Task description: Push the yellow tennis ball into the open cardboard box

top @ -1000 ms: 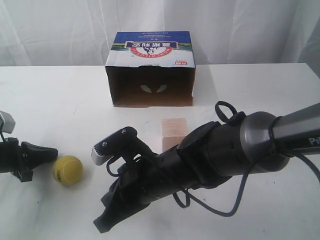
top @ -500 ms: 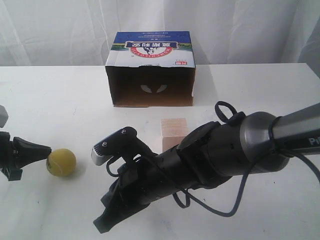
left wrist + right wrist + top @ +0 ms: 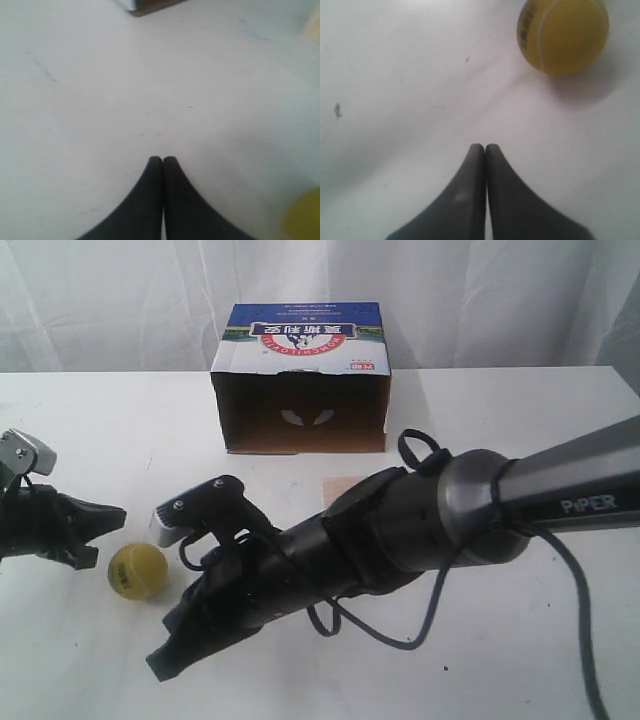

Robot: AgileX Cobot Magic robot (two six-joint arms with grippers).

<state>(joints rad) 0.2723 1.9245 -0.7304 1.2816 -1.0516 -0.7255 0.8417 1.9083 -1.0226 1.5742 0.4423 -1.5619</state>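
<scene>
The yellow tennis ball (image 3: 137, 570) lies on the white table at front left; it also shows in the right wrist view (image 3: 563, 34) and as a yellow blur in the left wrist view (image 3: 304, 219). My left gripper (image 3: 118, 512) is shut, its tip just up and left of the ball, apart from it. My right gripper (image 3: 158, 667) is shut and empty, low at the front, below and right of the ball. The open cardboard box (image 3: 300, 380) stands at the back centre, dark opening facing the front.
A pale wooden cube (image 3: 345, 486) sits in front of the box, mostly hidden behind my right arm (image 3: 430, 525). White curtains hang behind the table. A corner of the box (image 3: 150, 5) shows in the left wrist view.
My right arm has swung left and forward, covering most of the cube. My left gripper rose and shifted right. The ball sits slightly right of and lower than half a second ago.
</scene>
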